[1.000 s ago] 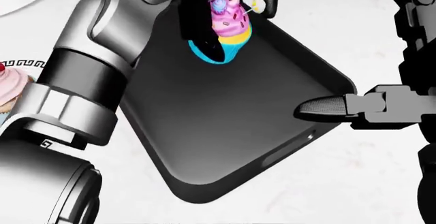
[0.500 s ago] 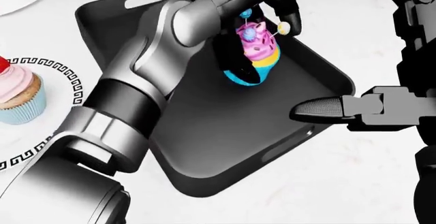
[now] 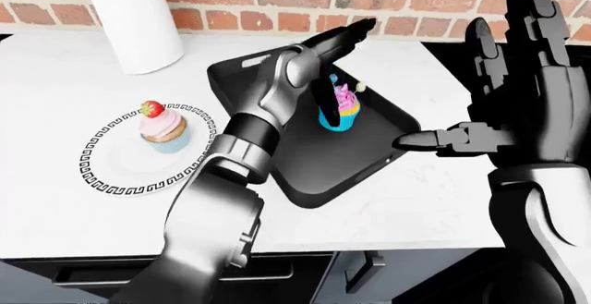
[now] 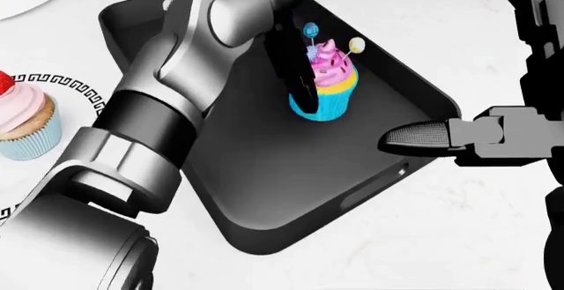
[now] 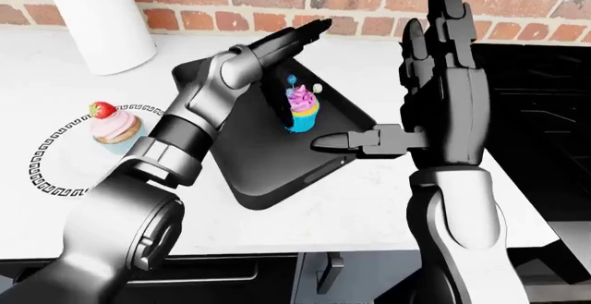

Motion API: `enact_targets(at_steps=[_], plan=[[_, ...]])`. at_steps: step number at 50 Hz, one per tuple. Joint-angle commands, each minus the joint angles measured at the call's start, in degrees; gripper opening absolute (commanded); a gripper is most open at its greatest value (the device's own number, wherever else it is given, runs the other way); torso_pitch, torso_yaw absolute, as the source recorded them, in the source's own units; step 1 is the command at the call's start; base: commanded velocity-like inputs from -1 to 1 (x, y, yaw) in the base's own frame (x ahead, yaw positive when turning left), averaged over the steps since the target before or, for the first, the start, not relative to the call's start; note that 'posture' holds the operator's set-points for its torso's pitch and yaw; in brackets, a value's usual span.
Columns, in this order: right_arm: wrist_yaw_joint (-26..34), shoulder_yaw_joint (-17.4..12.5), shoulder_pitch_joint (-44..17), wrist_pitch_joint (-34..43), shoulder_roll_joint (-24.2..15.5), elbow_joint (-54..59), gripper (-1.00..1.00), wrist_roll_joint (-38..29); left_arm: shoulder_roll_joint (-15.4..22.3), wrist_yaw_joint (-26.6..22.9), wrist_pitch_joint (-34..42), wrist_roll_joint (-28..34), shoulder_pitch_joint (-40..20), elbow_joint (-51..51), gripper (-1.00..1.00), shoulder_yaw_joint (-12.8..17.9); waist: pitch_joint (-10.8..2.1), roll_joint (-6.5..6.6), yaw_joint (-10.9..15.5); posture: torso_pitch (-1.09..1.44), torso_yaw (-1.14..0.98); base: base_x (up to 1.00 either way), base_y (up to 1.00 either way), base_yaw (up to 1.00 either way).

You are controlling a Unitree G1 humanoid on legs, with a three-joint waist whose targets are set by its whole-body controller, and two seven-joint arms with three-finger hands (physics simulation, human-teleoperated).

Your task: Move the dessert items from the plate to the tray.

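The blue cupcake (image 4: 326, 85) stands on the black tray (image 4: 264, 191), the left hand (image 3: 340, 41) open above it, and the right hand (image 5: 443, 103) open too.

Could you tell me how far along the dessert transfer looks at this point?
Done: the sprinkled cupcake stands upright in the black tray. In hand: nothing; the left hand is open above it, the right hand open and idle. Left: the strawberry cupcake sits on the patterned plate.
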Motion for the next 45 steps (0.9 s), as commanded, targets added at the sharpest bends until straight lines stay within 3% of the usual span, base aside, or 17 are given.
enact_targets(at_steps=[1,8,19,26,30,32,41,45], plan=[[-0.08,-0.46,-1.13,-1.58,-0.51,-1.08,1.0,-0.12,1.39,0.5,-0.39,-1.18,-4.37,-3.17,1.0,1.37,-1.76,-0.2,0.07,0.0,0.0,0.0,0.0,0.0],[0.09,-0.96,-0.4,-1.73,-0.63,-1.52,1.0,0.03,7.0,-4.76,2.0,-2.36,-9.69,-4.99,1.0,2.49,-1.39,0.05,0.06,0.0,0.0,0.0,0.0,0.0],[0.51,-0.17,1.83,-4.53,0.33,-0.65,1.0,-0.6,21.84,-15.91,4.81,-1.86,-10.74,-14.6,1.0,6.31,-0.98,0.91,-0.22,0.0,0.0,0.0,0.0,0.0],[1.59,-0.19,2.92,-6.62,1.02,0.89,1.0,-1.02,31.53,-26.72,9.69,-4.52,-2.18,-30.45,1.0,10.3,-0.81,1.5,-0.36,0.0,0.0,0.0,0.0,0.0],[1.63,0.33,2.12,-6.64,0.93,1.61,1.0,-1.35,34.75,-27.8,14.58,-6.23,0.3,-35.95,1.0,12.5,-0.79,1.79,-0.53,0.0,0.0,0.0,0.0,0.0],[1.66,0.25,1.95,-6.15,0.84,1.4,1.0,-1.31,36.44,-30.25,16.59,-8.54,4.29,-41.86,1.0,13.88,-0.74,1.87,-0.52,0.0,0.0,0.0,0.0,0.0],[1.19,0.02,0.13,-3.3,0.0,0.47,1.0,-1.01,43.79,-29.68,29.48,-15.24,18.38,-59.96,1.0,19.48,-0.53,2.42,-0.67,0.0,0.0,0.0,0.0,0.0],[1.13,0.12,-0.38,-2.63,-0.08,0.26,1.0,-1.04,45.11,-28.17,33.24,-19.18,25.79,-66.27,1.0,21.75,-0.52,2.71,-0.67,0.0,0.0,0.0,0.0,0.0]])
